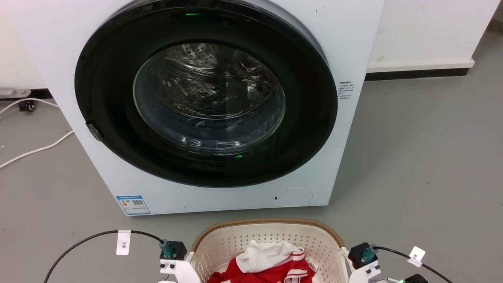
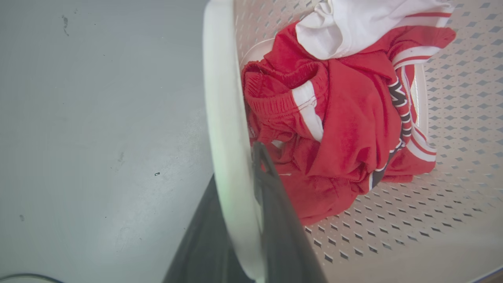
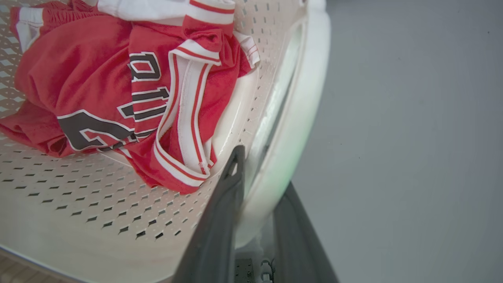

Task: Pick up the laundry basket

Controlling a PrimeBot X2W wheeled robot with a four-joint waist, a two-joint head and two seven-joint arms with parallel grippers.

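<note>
Left gripper [image 2: 235, 169] pinches the left handle [image 2: 224, 118]. Laundry basket [image 1: 271, 222] at 6 o'clock in head view. Right gripper [image 3: 263, 169] pinches the right handle [image 3: 298, 110]. I'd raise both evenly and keep it level. Smooth grey floor [image 1: 412, 157]: white cable [image 1: 39, 149] at 9, washing machine [image 1: 353, 39] close at 12.

Washing machine [image 1: 204, 106] stood close ahead of the laundry basket [image 1: 271, 224]; we saw only a narrow strip of floor [image 1: 424, 177] between them. Floor on both sides of the basket was open, save a white cable [image 1: 35, 149] far left. Clothes [image 2: 346, 137] heaped mid-basket; perforated walls around them were bare. We logged left hand [image 2: 235, 165] and right hand [image 3: 263, 169] each straddling a side handle, no spare gap.
</note>
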